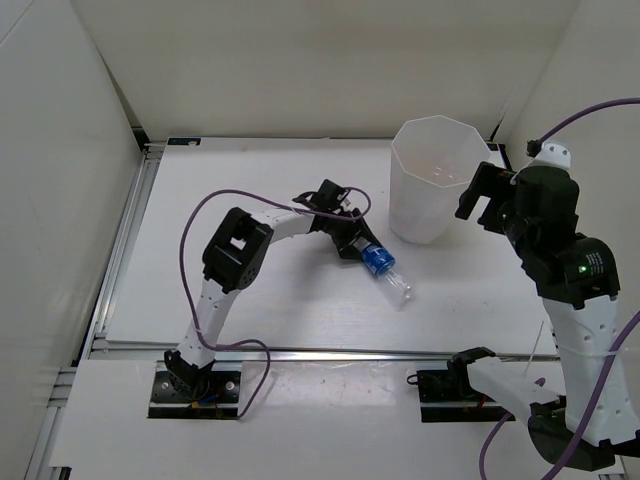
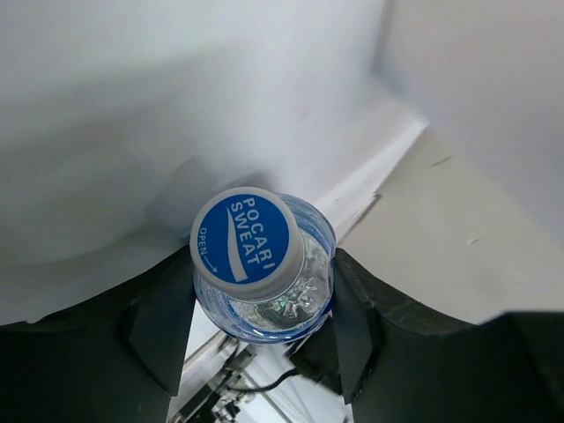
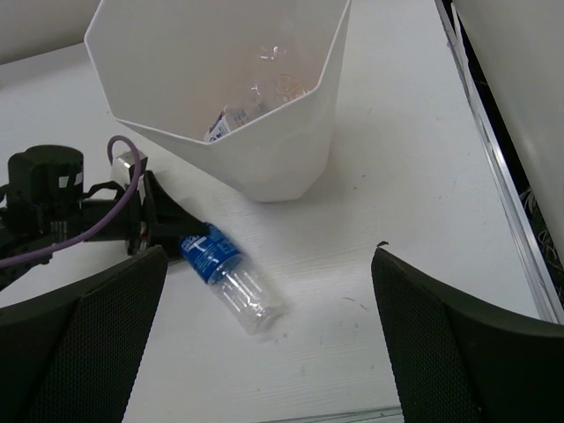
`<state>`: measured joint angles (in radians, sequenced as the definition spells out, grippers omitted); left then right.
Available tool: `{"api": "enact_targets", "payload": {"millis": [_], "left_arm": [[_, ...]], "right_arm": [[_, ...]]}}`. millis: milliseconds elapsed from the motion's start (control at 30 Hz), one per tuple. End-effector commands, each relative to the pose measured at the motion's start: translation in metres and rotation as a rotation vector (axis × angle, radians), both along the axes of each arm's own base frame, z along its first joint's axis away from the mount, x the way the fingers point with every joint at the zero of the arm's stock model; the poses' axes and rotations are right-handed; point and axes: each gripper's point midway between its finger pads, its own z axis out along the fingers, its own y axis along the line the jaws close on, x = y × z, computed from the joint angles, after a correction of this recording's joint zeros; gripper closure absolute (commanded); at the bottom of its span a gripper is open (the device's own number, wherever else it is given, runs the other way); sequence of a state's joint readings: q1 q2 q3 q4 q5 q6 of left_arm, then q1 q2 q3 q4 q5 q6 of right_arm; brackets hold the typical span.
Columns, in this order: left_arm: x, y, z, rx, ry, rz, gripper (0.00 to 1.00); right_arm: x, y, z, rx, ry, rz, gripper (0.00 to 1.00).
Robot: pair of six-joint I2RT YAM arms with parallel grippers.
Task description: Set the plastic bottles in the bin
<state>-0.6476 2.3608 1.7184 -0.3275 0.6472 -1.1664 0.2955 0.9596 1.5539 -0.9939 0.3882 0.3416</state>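
A clear plastic bottle with a blue label [image 1: 385, 270] lies on the table, its base pointing to the near right. My left gripper [image 1: 358, 248] is shut on its neck end. In the left wrist view the blue cap [image 2: 247, 245] faces the camera, with both black fingers [image 2: 163, 326] pressed against the bottle's shoulder. The white faceted bin [image 1: 400, 165] stands just beyond, to the right. My right gripper [image 1: 480, 195] hovers open beside the bin's right rim. From the right wrist, the bottle [image 3: 227, 278] lies below the bin [image 3: 273, 150], and other bottles [image 3: 225, 119] rest inside it.
White walls enclose the table on the left, back and right. A metal rail [image 1: 300, 352] runs along the near edge and another along the left side. The left arm's purple cable [image 1: 215, 205] loops above the table.
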Motion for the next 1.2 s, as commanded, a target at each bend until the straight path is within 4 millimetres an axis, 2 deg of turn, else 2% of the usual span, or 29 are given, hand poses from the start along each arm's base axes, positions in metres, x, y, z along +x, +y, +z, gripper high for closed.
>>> {"api": "enact_targets", "payload": {"millis": [0,67,100,167,200,267,300,333,367,400,467,500,533,567,600,633,667,700,733,800,833,900,1000,1033,1067,1133,1167], "left_arm": [[-0.010,0.042,0.002,0.118,-0.068,-0.007,0.48],[-0.014,0.062,0.001,0.140,-0.074,0.000,0.50],[-0.017,0.065,0.015,0.128,-0.115,-0.018,0.54],[-0.020,0.084,0.016,0.148,-0.125,-0.001,0.58],[-0.021,0.087,0.036,0.133,-0.171,0.002,0.58],[-0.010,0.104,0.054,0.143,-0.237,0.038,0.58],[-0.006,0.108,0.081,0.120,-0.308,0.047,0.58],[0.000,0.113,0.092,0.122,-0.349,0.065,0.60],[0.013,0.118,0.117,0.103,-0.414,0.090,0.60],[0.017,0.121,0.143,0.083,-0.484,0.087,0.60],[0.030,0.127,0.176,0.091,-0.567,0.114,0.60],[0.043,0.126,0.214,0.055,-0.647,0.130,0.60],[0.047,0.125,0.234,0.042,-0.699,0.124,0.60],[0.054,0.124,0.278,0.011,-0.785,0.144,0.60],[0.059,0.124,0.301,-0.001,-0.844,0.160,0.60],[0.064,0.123,0.310,-0.005,-0.872,0.156,0.60],[0.068,0.123,0.328,-0.016,-0.911,0.174,0.60],[0.069,0.123,0.365,-0.051,-0.994,0.183,0.60],[0.074,0.121,0.370,-0.049,-1.010,0.178,0.60],[0.077,0.124,0.393,-0.071,-1.054,0.197,0.60],[0.078,0.126,0.414,-0.088,-1.099,0.219,0.60],[0.087,0.126,0.423,-0.089,-1.119,0.251,0.60],[0.096,0.107,0.443,-0.130,-1.180,0.262,0.60],[0.092,0.102,0.464,-0.166,-1.228,0.272,0.60],[0.104,0.094,0.454,-0.164,-1.225,0.271,0.63],[0.105,0.081,0.465,-0.203,-1.265,0.298,0.64],[0.107,0.078,0.465,-0.192,-1.284,0.312,0.66]], "right_arm": [[-0.001,-0.004,0.003,0.022,-0.028,-0.031,0.00],[0.001,-0.003,0.001,0.031,-0.029,-0.035,0.00],[0.001,-0.003,0.001,0.031,-0.029,-0.035,0.00],[0.002,-0.002,0.007,0.045,-0.047,-0.038,0.00],[0.005,0.000,0.004,0.045,-0.035,-0.030,0.00],[0.006,0.001,0.011,0.050,-0.050,-0.030,0.00],[0.006,0.001,0.011,0.050,-0.050,-0.030,0.00],[0.008,0.001,0.014,0.043,-0.052,-0.026,0.00],[0.007,0.001,0.018,0.046,-0.062,-0.026,0.00],[0.007,0.001,0.018,0.046,-0.063,-0.026,0.00],[0.006,0.000,0.022,0.041,-0.072,-0.022,0.00],[0.006,0.000,0.022,0.040,-0.072,-0.022,0.00],[0.006,0.000,0.022,0.040,-0.072,-0.022,0.00],[0.006,0.000,0.022,0.040,-0.072,-0.022,0.00],[0.006,0.000,0.022,0.040,-0.072,-0.022,0.00],[0.006,0.000,0.025,0.043,-0.081,-0.022,0.00],[0.006,0.000,0.025,0.043,-0.081,-0.022,0.00],[0.005,0.000,0.023,0.051,-0.070,-0.027,0.00],[0.004,0.000,0.027,0.054,-0.080,-0.027,0.00],[0.000,-0.001,0.027,0.054,-0.079,-0.027,0.00],[-0.001,-0.001,0.030,0.065,-0.088,-0.030,0.00],[-0.001,-0.003,0.034,0.064,-0.100,-0.040,0.00],[-0.003,-0.007,0.036,0.056,-0.103,-0.058,0.00],[-0.004,-0.007,0.039,0.059,-0.111,-0.058,0.00],[-0.004,-0.009,0.043,0.059,-0.123,-0.066,0.00],[-0.006,-0.012,0.048,0.052,-0.136,-0.071,0.00],[-0.007,-0.012,0.053,0.056,-0.149,-0.071,0.00]]}}
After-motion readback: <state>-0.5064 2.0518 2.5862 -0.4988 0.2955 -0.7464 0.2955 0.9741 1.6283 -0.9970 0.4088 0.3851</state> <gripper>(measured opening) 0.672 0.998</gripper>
